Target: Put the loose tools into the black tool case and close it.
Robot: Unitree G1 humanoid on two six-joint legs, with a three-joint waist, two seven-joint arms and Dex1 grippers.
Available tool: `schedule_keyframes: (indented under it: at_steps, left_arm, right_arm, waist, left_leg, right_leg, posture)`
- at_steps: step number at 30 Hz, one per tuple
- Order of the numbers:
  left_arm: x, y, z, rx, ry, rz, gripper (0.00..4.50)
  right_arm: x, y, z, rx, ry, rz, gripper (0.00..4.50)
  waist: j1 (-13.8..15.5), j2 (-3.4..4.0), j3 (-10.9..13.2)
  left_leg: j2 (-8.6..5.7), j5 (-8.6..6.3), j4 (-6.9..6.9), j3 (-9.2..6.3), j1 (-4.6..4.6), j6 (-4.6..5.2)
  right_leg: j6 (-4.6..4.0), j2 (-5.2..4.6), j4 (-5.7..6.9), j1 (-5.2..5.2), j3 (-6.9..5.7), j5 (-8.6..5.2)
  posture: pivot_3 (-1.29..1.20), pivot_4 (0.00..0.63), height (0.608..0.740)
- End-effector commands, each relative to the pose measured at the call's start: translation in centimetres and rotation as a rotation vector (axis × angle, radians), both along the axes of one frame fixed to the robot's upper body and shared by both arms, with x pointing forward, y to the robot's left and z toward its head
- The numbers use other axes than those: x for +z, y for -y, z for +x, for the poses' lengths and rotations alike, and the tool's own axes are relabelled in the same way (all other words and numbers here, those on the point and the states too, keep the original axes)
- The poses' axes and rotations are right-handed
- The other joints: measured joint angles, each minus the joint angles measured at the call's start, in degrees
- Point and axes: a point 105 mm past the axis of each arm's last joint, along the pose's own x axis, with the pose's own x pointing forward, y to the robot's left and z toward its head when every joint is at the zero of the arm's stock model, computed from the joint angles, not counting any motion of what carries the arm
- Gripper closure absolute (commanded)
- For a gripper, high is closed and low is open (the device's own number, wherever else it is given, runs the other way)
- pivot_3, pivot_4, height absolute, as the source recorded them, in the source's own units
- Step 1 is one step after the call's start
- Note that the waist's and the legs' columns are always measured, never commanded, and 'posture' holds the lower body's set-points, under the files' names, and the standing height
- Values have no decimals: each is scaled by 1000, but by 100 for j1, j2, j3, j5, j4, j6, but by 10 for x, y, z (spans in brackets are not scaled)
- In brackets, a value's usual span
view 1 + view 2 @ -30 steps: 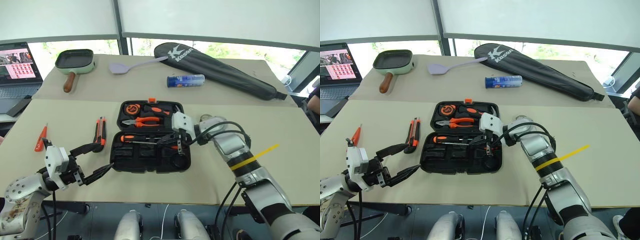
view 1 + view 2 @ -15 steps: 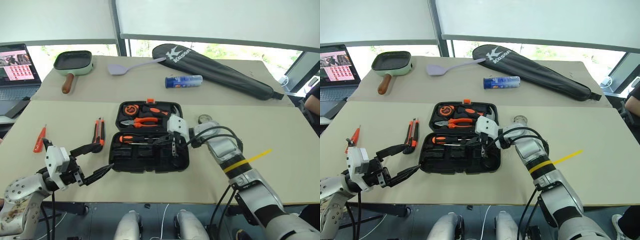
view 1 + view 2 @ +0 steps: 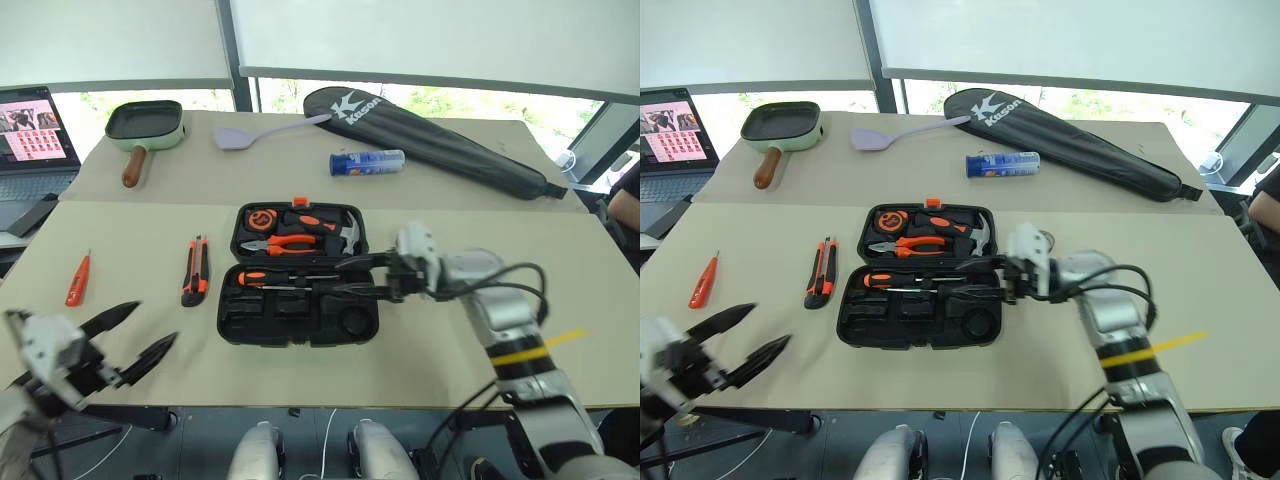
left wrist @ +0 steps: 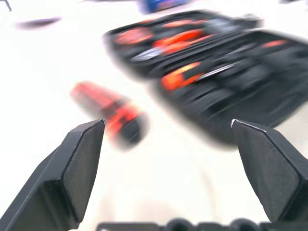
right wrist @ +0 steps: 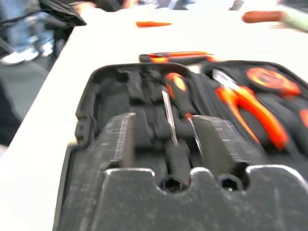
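Black tool case (image 3: pixel 298 275) lying open at mid-table, both halves flat. Far half holding orange tape measure (image 3: pixel 264 217), orange-handled pliers (image 3: pixel 285 242) and hammer (image 3: pixel 344 232); near half holding two black-and-orange screwdrivers (image 3: pixel 268 279), other slots bare. Utility knife (image 3: pixel 195 270) just left of the case, orange tester screwdriver (image 3: pixel 78 280) further left, both on the table. Right gripper (image 3: pixel 355 276) level over the near half, fingers parted, holding nothing. Left gripper (image 3: pixel 130 335) wide open near the table's front-left edge, empty.

Both claws (image 3: pixel 128 332) (image 3: pixel 352 275) agape, empty
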Motion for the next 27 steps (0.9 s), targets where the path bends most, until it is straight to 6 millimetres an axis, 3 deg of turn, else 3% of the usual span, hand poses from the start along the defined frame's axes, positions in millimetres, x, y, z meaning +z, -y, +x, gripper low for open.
schedule_keyframes:
  at_steps: [1,2,5,9,12,16,21,27]
  left_arm:
    - [6,-33,-29,210,36,19,0]
    - [4,-48,-40,309,41,4,0]
    - [-5,-75,-59,505,61,-74,0]
    - [-4,-79,-54,579,100,-146,0]
    - [0,-90,-35,659,61,-171,0]
    - [28,-92,13,621,61,-208,0]
    - [20,-106,63,629,-176,-187,0]
    - [9,-128,103,717,-306,-151,0]
  right_arm:
    - [23,20,-19,-23,179,162,355]
    - [19,27,-24,-56,194,186,31]
    - [6,33,-35,-76,164,196,31]
    - [9,28,-42,-66,186,269,31]
    - [25,16,-43,-63,239,322,31]
    - [53,0,-42,-33,296,374,31]
    - [76,-19,-34,31,284,387,31]
    - [78,-31,-32,93,278,339,31]
  waist:
    - [-1,-2,1]
    - [-3,-3,0]
    - [-14,-6,1]
    - [1,-24,4]
    - [22,-32,1]
    - [89,-42,0]
    - [96,-39,2]
    - [98,-45,2]
  left_leg:
    - [0,0,0,1,1,0]
    - [2,0,0,1,1,0]
    - [2,0,1,1,7,0]
    - [2,1,7,3,12,0]
    - [4,1,10,1,30,0]
    - [5,4,11,-12,35,-5]
    - [0,6,2,-6,65,-8]
    - [-2,9,-32,7,77,-12]
  right_leg:
    - [0,1,2,0,0,0]
    - [0,4,2,0,0,-1]
    - [2,6,0,7,2,-3]
    - [2,6,2,12,2,-3]
    - [1,7,4,30,0,-4]
    - [0,10,15,35,-4,-4]
    - [-1,5,17,56,-3,-3]
    - [-7,11,11,55,-5,-6]
  posture:
    - [0,150,740]
    - [0,150,740]
    - [0,150,740]
    - [0,150,740]
    - [0,150,740]
    - [0,150,740]
    - [0,150,740]
    - [0,150,740]
